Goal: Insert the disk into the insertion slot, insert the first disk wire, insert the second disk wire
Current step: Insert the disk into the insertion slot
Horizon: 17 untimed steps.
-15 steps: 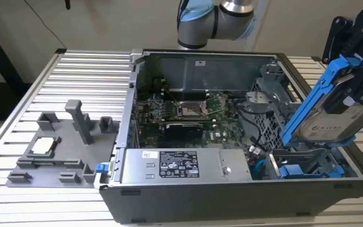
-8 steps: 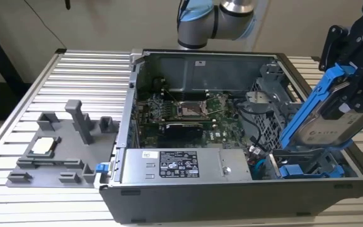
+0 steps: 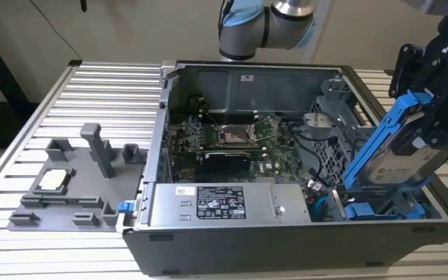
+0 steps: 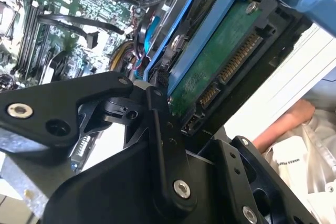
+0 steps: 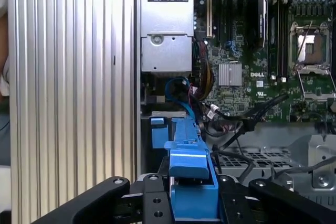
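At the exterior view's left, a grey fixture tray (image 3: 65, 186) on the slatted table (image 3: 100, 87). Mid-scene, an open computer case (image 3: 286, 251): motherboard (image 3: 232, 137) far, power-supply box (image 3: 224, 204) near, black cables (image 3: 310, 146) crowding toward the cage. At the right, gripper (image 3: 434, 125) clamped on the disk (image 3: 399, 154), steeply tilted, lower end at the insertion slot (image 3: 387, 201).

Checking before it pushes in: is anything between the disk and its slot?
Nothing visibly blocks it. The gripper holds the disk tilted, its lower end at the insertion slot. A looped blue cable lies close beside the slot, near the power-supply box.
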Available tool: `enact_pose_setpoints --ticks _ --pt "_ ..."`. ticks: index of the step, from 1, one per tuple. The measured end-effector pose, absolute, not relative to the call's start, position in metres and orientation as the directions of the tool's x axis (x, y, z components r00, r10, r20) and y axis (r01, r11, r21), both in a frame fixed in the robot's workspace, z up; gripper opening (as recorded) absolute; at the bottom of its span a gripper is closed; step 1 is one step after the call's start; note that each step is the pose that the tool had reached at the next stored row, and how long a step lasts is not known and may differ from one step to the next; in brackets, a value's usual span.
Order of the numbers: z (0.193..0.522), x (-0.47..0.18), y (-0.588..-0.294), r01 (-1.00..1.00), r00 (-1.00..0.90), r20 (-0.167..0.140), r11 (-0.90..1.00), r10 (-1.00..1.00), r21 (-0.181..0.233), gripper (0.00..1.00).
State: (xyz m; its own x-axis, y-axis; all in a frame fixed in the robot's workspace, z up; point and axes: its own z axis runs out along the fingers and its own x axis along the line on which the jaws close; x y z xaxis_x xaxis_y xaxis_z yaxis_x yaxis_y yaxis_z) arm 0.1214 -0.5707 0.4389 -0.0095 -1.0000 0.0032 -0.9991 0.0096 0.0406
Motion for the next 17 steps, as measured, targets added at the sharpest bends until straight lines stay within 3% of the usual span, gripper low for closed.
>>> enact_pose_setpoints --ticks 17 --pt "0.415 0.124 -0.572 -0.999 0.008 0.003 -0.008 -1.0 0.041 0.33"
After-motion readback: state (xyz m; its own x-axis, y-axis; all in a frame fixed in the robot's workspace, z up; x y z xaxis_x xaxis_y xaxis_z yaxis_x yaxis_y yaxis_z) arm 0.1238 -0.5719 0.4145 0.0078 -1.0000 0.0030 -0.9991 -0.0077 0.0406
